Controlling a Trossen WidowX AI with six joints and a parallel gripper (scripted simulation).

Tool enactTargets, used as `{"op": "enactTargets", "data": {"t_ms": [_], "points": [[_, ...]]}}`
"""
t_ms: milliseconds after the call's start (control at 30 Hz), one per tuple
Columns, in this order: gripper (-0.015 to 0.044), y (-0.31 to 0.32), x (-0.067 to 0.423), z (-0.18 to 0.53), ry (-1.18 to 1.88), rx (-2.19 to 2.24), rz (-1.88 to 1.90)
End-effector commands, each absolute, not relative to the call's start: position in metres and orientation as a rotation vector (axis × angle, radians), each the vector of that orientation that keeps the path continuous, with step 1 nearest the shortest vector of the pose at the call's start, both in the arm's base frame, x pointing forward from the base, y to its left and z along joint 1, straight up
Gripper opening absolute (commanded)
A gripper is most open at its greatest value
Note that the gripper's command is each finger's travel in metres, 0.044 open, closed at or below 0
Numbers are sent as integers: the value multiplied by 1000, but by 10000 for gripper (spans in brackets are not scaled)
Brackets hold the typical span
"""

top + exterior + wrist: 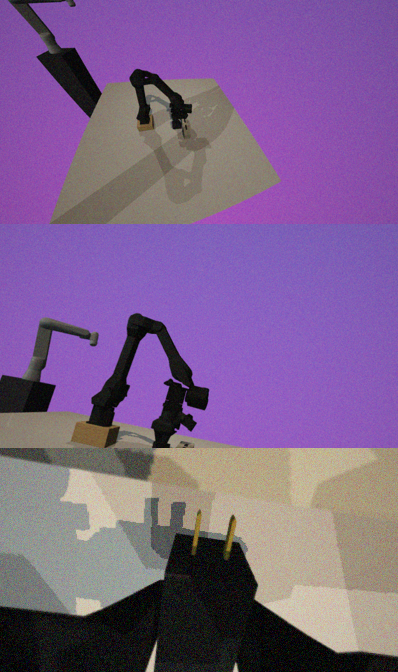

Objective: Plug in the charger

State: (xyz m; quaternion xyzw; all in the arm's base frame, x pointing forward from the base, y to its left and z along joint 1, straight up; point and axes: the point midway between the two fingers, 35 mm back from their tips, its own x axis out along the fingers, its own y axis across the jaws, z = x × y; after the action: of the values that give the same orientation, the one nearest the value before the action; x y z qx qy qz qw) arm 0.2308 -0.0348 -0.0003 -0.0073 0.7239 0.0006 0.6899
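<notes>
Wrist view: the black parallel-jaw gripper (207,598) pinches the black two-prong charger (210,573), brass prongs bare; the pale power strip (184,445) awaits insertion.

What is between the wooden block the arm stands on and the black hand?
Only bare table, crossed by the arm's shadow; the top view shows nothing lying between the wooden block and the hand, which is shut on the charger.

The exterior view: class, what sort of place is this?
Likely a bare robot test bench: a black arm on a wooden block, a beige table, a grey arm, and plain purple backdrop.
</notes>
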Motion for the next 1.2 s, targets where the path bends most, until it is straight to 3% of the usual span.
{"op": "enactTargets", "data": {"t_ms": [0,1167], "points": [[0,-34,233,0,1616,-11,1],[0,-34,236,1,1615,-11,1]]}}
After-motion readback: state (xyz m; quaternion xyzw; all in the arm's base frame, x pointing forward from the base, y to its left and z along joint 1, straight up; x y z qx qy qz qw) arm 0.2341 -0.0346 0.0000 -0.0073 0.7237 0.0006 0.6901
